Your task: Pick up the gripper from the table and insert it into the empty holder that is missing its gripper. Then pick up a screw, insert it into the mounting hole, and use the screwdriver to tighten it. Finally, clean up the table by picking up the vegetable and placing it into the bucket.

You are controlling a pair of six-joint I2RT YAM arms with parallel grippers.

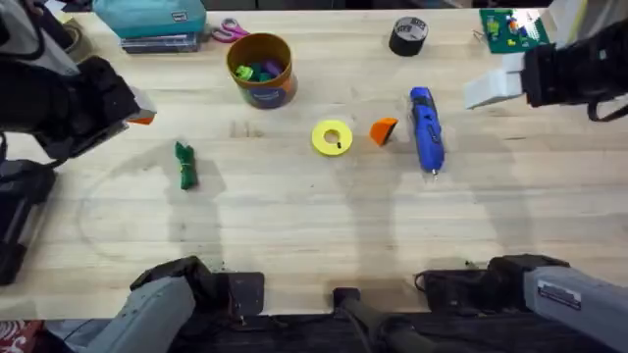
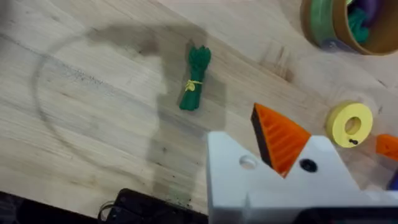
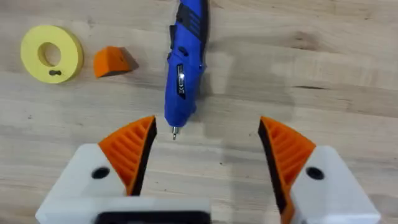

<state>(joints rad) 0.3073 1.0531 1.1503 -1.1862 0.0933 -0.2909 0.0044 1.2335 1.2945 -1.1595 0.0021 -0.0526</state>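
Right gripper (image 3: 205, 155): fingers spread wide, empty, above the screwdriver (image 1: 426, 127), likely staged for reaching.
Left gripper (image 2: 273, 168): one pad mounted; opening cannot be judged.
Orange wedge (image 1: 384, 130): loose on the table (image 1: 294, 226), between disc (image 1: 333, 137) and screwdriver, awaiting pickup.
Vegetable (image 1: 185, 165): loose.
Bucket (image 1: 261, 71): beyond.

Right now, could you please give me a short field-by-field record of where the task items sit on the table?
gripper: loose on table, between yellow disc and screwdriver
screwdriver: lying flat, unheld
vegetable: on table, outside bucket
bucket: upright, coloured bits inside
left pincer: one orange wedge mounted, other finger bare
right pincer: open, above the screwdriver tip
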